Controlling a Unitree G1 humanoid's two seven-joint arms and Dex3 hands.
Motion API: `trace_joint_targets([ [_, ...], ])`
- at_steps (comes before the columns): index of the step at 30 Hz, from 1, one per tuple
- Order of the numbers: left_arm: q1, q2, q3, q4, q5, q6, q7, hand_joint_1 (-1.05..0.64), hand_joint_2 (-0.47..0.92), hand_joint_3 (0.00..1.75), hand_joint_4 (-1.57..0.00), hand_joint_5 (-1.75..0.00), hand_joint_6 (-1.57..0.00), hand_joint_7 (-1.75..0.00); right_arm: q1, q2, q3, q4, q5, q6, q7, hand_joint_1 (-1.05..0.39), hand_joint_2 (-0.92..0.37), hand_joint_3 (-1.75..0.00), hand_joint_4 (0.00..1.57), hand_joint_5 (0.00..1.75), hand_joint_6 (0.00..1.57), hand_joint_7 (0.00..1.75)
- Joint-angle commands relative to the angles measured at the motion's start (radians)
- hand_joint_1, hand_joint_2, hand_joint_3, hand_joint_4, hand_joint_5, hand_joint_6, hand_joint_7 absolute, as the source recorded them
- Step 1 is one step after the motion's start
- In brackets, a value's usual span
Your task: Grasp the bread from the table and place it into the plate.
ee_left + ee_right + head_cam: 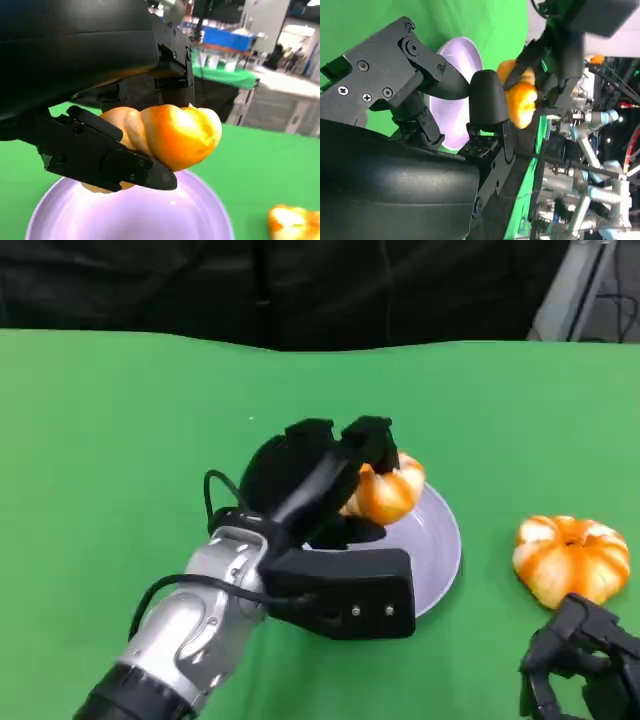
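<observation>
Overhead, left hand [330, 475] gripped bread [388, 490] above plate [440, 550]; second bread [570, 558] beside curled, empty right hand [580, 655]; wrist view showed fingers [100, 155] clamping.

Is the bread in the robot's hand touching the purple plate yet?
Apart. In the left wrist view the bread hangs in the left hand, and bare plate surface shows below it.

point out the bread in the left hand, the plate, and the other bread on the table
held bread [175, 132], left wrist view, on its glossy orange crust right of the fingers
plate [440, 550], head view, on the bare right part of its rim
other bread [570, 558], head view, on the middle of its top
</observation>
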Motion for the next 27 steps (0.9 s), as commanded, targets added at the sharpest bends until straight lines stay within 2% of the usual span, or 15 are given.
trace_joint_targets([
  [1,-0.038,-0.005,-0.022,0.085,-0.008,-0.040,0.025,-0.07,0.92,0.17,-0.62,-1.75,-0.46,-1.74,0.019,-0.004,0.006,-0.021,0.021,0.005,0.003,-0.15,-0.49,-1.32,0.86,1.75,0.78,1.58],
  [10,-0.048,0.017,-0.020,0.217,-0.035,-0.144,0.052,-0.08,0.92,0.12,-0.56,-1.75,-0.55,-1.59,0.028,-0.005,0.011,-0.040,0.029,0.020,-0.005,-0.15,-0.49,-1.33,0.86,1.75,0.77,1.59],
  [11,-0.042,0.022,-0.018,0.213,-0.040,-0.144,0.039,-0.20,0.92,0.18,-0.62,-1.32,-0.66,-1.06,0.027,-0.006,0.011,-0.040,0.030,0.020,-0.004,-0.15,-0.49,-1.33,0.86,1.75,0.77,1.59],
  [12,-0.034,0.026,-0.015,0.205,-0.047,-0.145,0.028,-0.24,0.92,0.19,-0.67,-1.13,-0.78,-0.71,0.026,-0.008,0.009,-0.037,0.028,0.014,-0.003,-0.15,-0.49,-1.33,0.86,1.75,0.77,1.59],
  [14,-0.022,0.034,-0.013,0.187,-0.058,-0.145,0.011,-0.50,0.92,0.28,-0.72,-0.51,-0.85,-0.20,0.026,-0.010,0.008,-0.036,0.025,0.009,-0.003,-0.14,-0.49,-1.33,0.86,1.75,0.77,1.60],
  [15,-0.017,0.038,-0.013,0.178,-0.063,-0.144,0.004,-0.63,0.92,0.33,-0.67,-0.33,-0.81,-0.10,0.027,-0.010,0.009,-0.038,0.023,0.008,-0.003,-0.14,-0.49,-1.33,0.86,1.75,0.76,1.60],
  [17,-0.001,0.051,-0.014,0.134,-0.064,-0.119,-0.030,-0.86,0.92,0.43,-0.42,-0.10,-0.61,-0.02,0.029,-0.013,0.008,-0.040,0.023,0.012,-0.002,-0.14,-0.49,-1.33,0.86,1.75,0.76,1.60],
  [20,0.019,0.071,-0.013,0.044,-0.060,-0.068,-0.102,-1.01,0.92,0.51,-0.12,-0.01,-0.39,0.00,0.032,-0.018,0.006,-0.045,0.036,0.022,0.005,-0.14,-0.50,-1.32,0.86,1.75,0.76,1.60],
  [21,0.025,0.081,-0.013,0.003,-0.056,-0.044,-0.140,-1.03,0.92,0.54,-0.06,0.00,-0.33,0.00,0.033,-0.020,0.006,-0.047,0.039,0.026,0.008,-0.14,-0.50,-1.32,0.86,1.75,0.76,1.59],
  [23,0.035,0.095,-0.013,-0.057,-0.053,-0.010,-0.191,-1.04,0.92,0.58,-0.01,0.00,-0.23,0.00,0.032,-0.022,0.004,-0.048,0.037,0.026,0.007,-0.15,-0.50,-1.32,0.86,1.75,0.76,1.59],
  [27,0.048,0.108,-0.009,-0.114,-0.064,0.010,-0.229,-1.05,0.92,0.60,0.00,0.00,-0.18,0.00,0.031,-0.025,0.003,-0.044,0.039,0.023,0.011,-0.15,-0.50,-1.31,0.85,1.75,0.76,1.59],
])
